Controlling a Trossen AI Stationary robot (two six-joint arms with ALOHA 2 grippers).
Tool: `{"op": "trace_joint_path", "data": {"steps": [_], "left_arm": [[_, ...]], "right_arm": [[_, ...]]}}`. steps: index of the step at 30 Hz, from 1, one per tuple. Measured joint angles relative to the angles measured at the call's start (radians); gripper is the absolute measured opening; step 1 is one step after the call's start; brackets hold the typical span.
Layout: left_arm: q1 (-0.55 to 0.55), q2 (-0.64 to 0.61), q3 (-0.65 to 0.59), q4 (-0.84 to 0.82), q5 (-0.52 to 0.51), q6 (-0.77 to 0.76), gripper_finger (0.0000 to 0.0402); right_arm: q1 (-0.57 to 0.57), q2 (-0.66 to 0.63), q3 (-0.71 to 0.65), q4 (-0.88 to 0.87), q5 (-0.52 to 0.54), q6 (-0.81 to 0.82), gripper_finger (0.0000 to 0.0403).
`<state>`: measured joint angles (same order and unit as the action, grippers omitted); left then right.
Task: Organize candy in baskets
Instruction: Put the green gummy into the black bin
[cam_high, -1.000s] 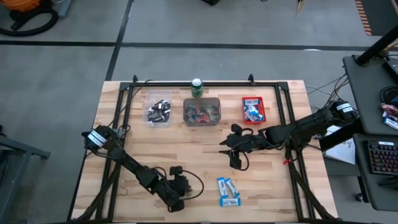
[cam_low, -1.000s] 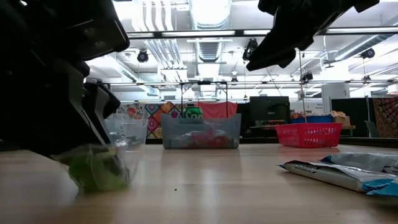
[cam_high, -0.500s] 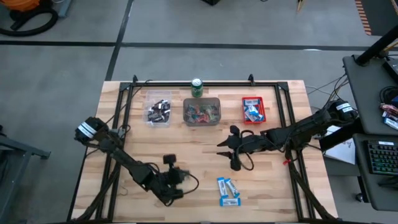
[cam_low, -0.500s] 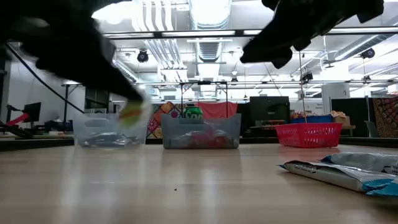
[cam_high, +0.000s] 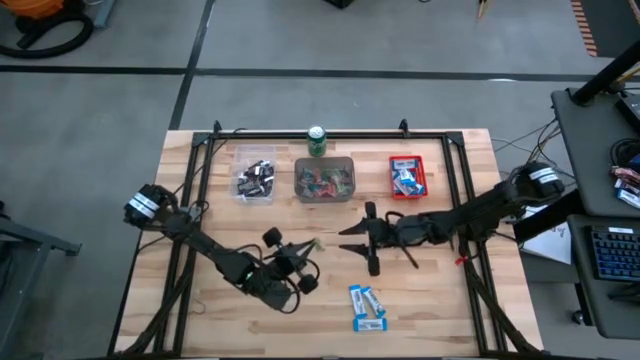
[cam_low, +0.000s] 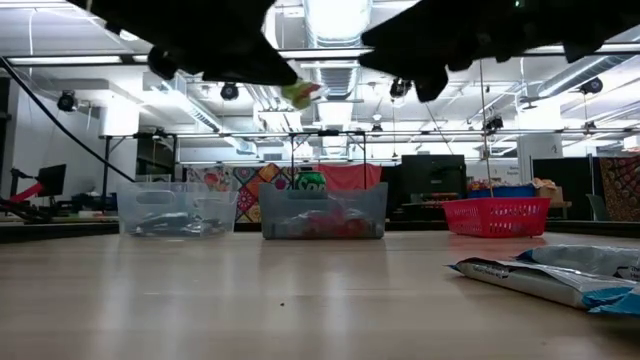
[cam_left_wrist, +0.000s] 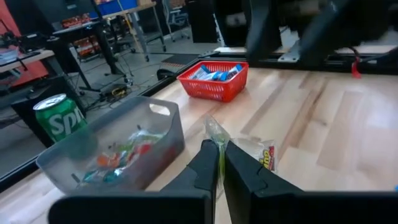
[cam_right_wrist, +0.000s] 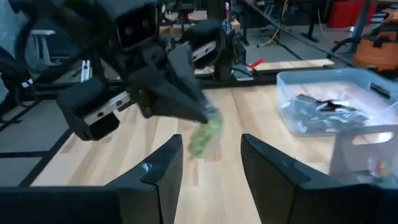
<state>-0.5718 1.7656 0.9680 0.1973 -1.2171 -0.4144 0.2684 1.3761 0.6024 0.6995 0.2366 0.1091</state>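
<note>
A small green and yellow wrapped candy (cam_left_wrist: 254, 153) hangs above the table's middle, with my left gripper (cam_left_wrist: 221, 154) shut on it. From above, that gripper (cam_high: 303, 251) is seen left of my right gripper (cam_high: 353, 245), which hovers open with nothing between its fingers and faces the candy (cam_right_wrist: 205, 137). Along the far edge stand a clear basket (cam_high: 255, 178) of dark bars, a grey basket (cam_high: 325, 180) of small coloured pieces and a red basket (cam_high: 407, 177) of blue-and-white bars. More blue-and-white bars (cam_high: 367, 306) lie flat on the wood near the front. My left gripper pinches the candy's wrapper by one edge (cam_left_wrist: 217, 142) between its two fingertips. The fingers lie nearly level and point toward the table's far right. The rest of the packet (cam_left_wrist: 260, 154) sticks out past the fingertips, clear of the table.
A green drink can (cam_high: 317, 140) stands behind the grey basket. A black frame (cam_high: 330, 133) runs along the table's far edge and down both sides. Bare wood lies between the baskets and the two grippers.
My left gripper has risen from the table near its front edge and gone toward the far right, tipping from pointing down to nearly level. The candy has come up with it, lifted clear of the wood. My right gripper has moved only a little, its fingers still pointing toward the left gripper.
</note>
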Motion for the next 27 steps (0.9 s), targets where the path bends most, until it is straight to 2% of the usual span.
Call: {"op": "trace_joint_path", "data": {"steps": [13,20,23,27], "left_arm": [[0.018,0.0,0.0,0.074,0.025,0.038,0.0],[0.017,0.0,0.0,0.093,0.024,0.043,0.0],[0.017,-0.001,0.0,0.093,0.023,0.043,0.0],[0.017,-0.001,0.0,0.096,0.027,0.047,0.0]], "right_arm": [[-0.008,0.234,0.129,0.061,0.001,0.055,0.0155],[-0.014,0.278,0.169,0.061,0.002,0.055,0.015],[-0.022,0.278,0.17,0.06,0.001,0.063,0.013],[-0.035,0.278,0.17,0.058,-0.004,0.058,0.0076]]}}
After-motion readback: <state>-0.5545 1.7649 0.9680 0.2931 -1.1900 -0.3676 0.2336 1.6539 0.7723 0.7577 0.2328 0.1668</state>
